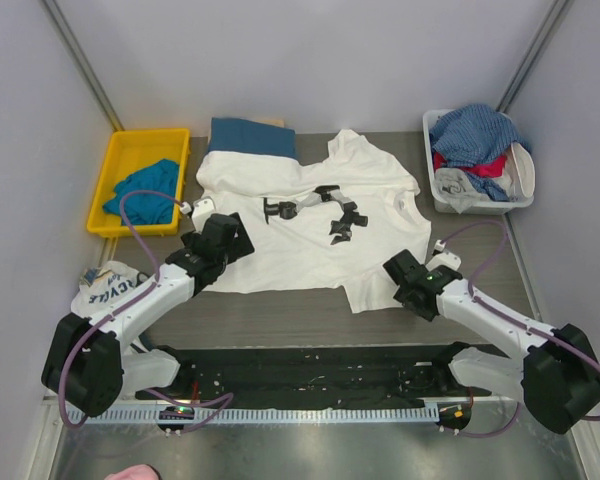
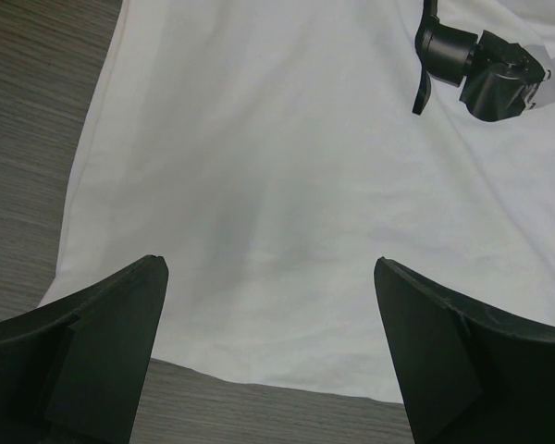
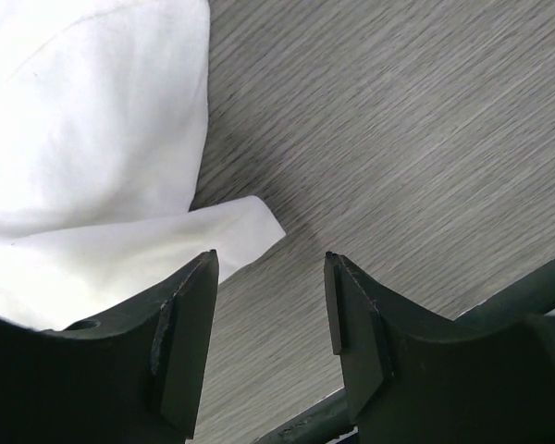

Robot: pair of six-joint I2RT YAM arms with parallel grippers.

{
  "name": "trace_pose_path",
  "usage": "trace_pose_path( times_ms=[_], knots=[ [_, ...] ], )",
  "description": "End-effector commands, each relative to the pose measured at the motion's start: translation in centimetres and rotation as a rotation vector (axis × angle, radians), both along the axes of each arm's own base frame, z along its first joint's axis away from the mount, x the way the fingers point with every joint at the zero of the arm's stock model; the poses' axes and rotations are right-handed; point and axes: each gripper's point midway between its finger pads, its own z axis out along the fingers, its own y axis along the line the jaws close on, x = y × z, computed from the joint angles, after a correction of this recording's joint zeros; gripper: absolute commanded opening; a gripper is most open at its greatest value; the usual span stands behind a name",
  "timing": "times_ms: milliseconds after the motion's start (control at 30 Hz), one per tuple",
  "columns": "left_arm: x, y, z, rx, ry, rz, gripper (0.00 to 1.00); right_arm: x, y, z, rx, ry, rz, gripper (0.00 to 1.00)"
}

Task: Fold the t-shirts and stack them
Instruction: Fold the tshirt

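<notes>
- The big white cotton t-shirt with black chest marks (image 1: 310, 235) lies flat mid-table, its top edge overlapping the dark blue tee (image 1: 252, 136).
- Folding looks barely begun: left gripper (image 2: 270, 347) hovers wide over the hem; right gripper (image 3: 270, 319), partly parted and empty, sits beside the near corner.
- Next, I'd guess, both must pinch an edge.

yellow tray (image 1: 122, 150) far left w/ teal cloth (image 1: 145, 192), white bin (image 1: 442, 190) far right w/ mixed clothes (image 1: 477, 140), printed bag (image 1: 107, 284) near left

T-shirt (image 1: 310, 225) lies mid-table, tray (image 1: 120, 160) to its left, basket (image 1: 440, 190) to its right
</notes>
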Motion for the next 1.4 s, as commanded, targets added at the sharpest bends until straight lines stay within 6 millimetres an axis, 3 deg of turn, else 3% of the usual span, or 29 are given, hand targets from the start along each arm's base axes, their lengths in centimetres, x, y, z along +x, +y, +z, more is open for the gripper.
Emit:
trace_pose_path(
  times_ms=[0, 833, 1367],
  knots=[
    [0.4, 0.1, 1.3, -0.012, -0.046, 0.016, 1.0, 0.9, -0.2, 0.2, -0.034, -0.024, -0.005, 0.57],
    [0.7, -0.2, 0.6, -0.004, -0.035, 0.011, 1.0, 2.4, -0.4, 0.0, -0.066, -0.025, -0.006, 0.58],
    [0.5, 0.2, 0.2, 0.014, -0.026, 0.019, 1.0, 3.2, 0.2, -2.3, -0.068, 0.049, 0.031, 0.58]
  ],
)
